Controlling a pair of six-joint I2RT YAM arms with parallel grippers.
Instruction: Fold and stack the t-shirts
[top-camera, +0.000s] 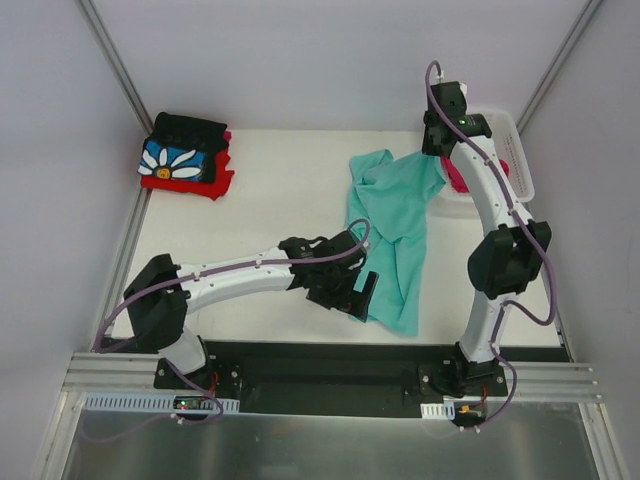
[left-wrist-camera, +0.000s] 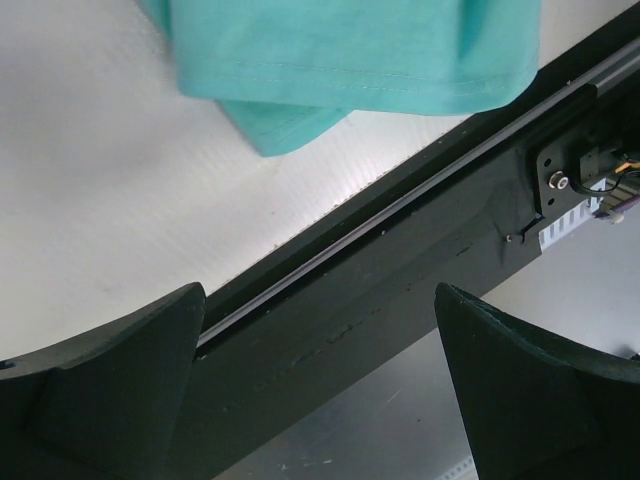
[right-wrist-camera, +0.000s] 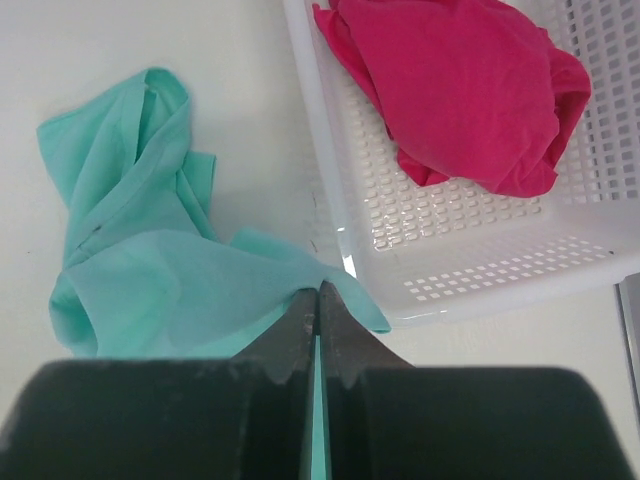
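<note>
Nearest me, the left gripper (top-camera: 356, 292) stands wide open and empty, just beside the near hem of the teal shirt (top-camera: 395, 230), above the black rail (left-wrist-camera: 400, 260) at the near edge of the table (top-camera: 270, 200). The teal shirt lies twisted and bunched, running from that hem up the right half of the table to the right gripper (right-wrist-camera: 318, 300). That one is pinched shut on a thin bit of the shirt's far edge, just beside the basket (right-wrist-camera: 330, 200). I'd say that pinch is the weak spot: so little cloth is caught that a pull could slip it free. The left gripper could also close on one layer only, or miss the hem, and with the cloth this twisted any fold would likely come out crooked. The raised cloth sits close to the basket's rim and might snag or drag it. By my count: two grippers, one basket, four shirts. One is the teal shirt in hand and one is a pink shirt (right-wrist-camera: 460, 90) crumpled in the basket. At the far left corner one daisy shirt (top-camera: 180, 160) lies folded on one red shirt (top-camera: 215, 185).
</note>
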